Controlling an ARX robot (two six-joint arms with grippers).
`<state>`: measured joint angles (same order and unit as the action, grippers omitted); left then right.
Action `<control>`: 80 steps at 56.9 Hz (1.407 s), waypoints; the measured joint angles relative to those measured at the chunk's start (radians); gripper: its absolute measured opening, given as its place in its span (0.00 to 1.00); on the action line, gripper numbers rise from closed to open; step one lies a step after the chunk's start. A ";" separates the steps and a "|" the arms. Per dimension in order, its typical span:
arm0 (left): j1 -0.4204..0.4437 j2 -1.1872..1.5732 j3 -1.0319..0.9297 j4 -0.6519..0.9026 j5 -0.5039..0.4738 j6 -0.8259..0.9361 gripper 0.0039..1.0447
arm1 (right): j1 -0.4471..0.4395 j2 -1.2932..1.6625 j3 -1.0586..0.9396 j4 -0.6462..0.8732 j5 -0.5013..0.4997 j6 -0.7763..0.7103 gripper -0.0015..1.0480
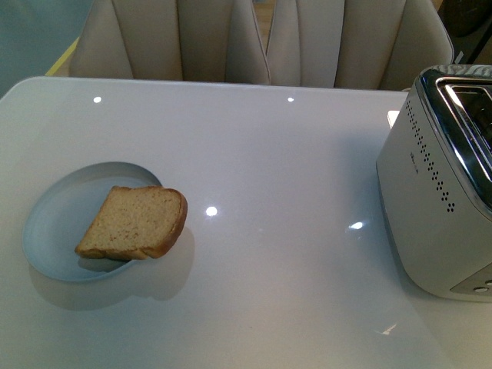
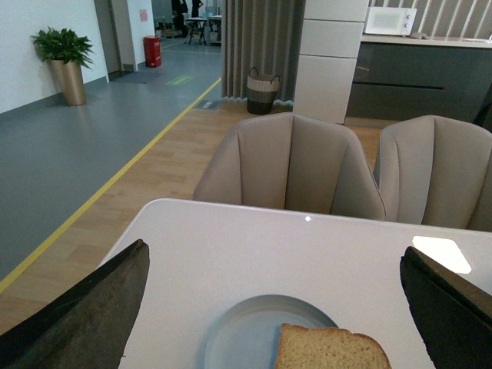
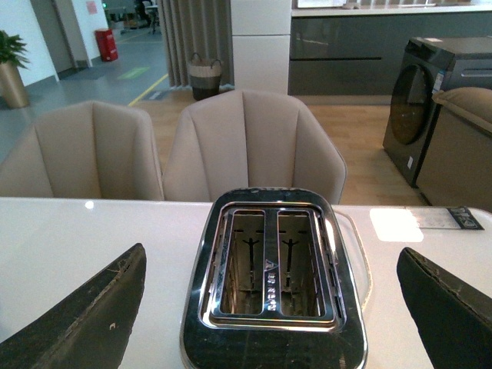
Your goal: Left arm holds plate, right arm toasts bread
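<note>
A pale blue-grey plate [image 1: 54,223] sits on the white table at the left in the front view. The brown bread slice [image 1: 137,223] lies tilted on it, one end resting over the plate's right rim. Neither arm shows in the front view. In the left wrist view the plate [image 2: 246,334] and bread [image 2: 330,350] lie between the wide-apart jaws of my left gripper [image 2: 277,307], which is open and empty. My right gripper [image 3: 273,307] is open too, hanging over the toaster [image 3: 269,338], both of whose slots are empty.
The silver toaster [image 1: 438,192] stands on the table at the front view's right edge. Beige chairs [image 1: 254,38] line the far side of the table [image 1: 277,154]. A flat card lies on the table beyond the toaster [image 3: 450,219].
</note>
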<state>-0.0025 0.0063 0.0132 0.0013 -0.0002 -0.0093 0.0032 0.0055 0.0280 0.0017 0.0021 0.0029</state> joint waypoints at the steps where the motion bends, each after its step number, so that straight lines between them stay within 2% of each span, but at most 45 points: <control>1: 0.000 0.000 0.000 0.000 0.000 0.000 0.93 | 0.000 0.000 0.000 0.000 0.000 0.000 0.92; 40: 0.000 0.000 0.000 0.000 0.000 0.000 0.93 | 0.000 0.000 0.000 0.000 0.000 0.000 0.92; 43: 0.016 0.048 0.042 -0.116 0.062 -0.026 0.93 | 0.000 0.000 0.000 0.000 0.000 0.000 0.92; 45: 0.033 0.143 0.107 -0.262 0.108 -0.058 0.93 | 0.000 0.000 0.000 0.000 0.000 0.000 0.92; 48: 0.042 0.257 0.164 -0.393 0.124 -0.072 0.93 | 0.000 0.000 0.000 0.000 -0.003 0.000 0.92; 53: 0.045 0.358 0.184 -0.434 0.137 -0.082 0.93 | 0.000 0.000 0.000 0.000 -0.002 0.000 0.92; 61: 0.081 0.460 0.201 -0.343 0.174 -0.077 0.93 | 0.000 0.000 0.000 0.000 -0.002 0.000 0.92; 69: 0.159 0.692 0.204 -0.126 0.214 -0.024 0.93 | 0.000 0.000 0.000 0.000 -0.002 0.000 0.92; 80: 0.204 1.127 0.211 0.230 0.216 0.078 0.93 | 0.000 0.000 0.000 0.000 -0.002 0.000 0.92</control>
<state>0.2012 1.1332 0.2245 0.2317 0.2161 0.0689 0.0032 0.0051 0.0280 0.0013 0.0002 0.0029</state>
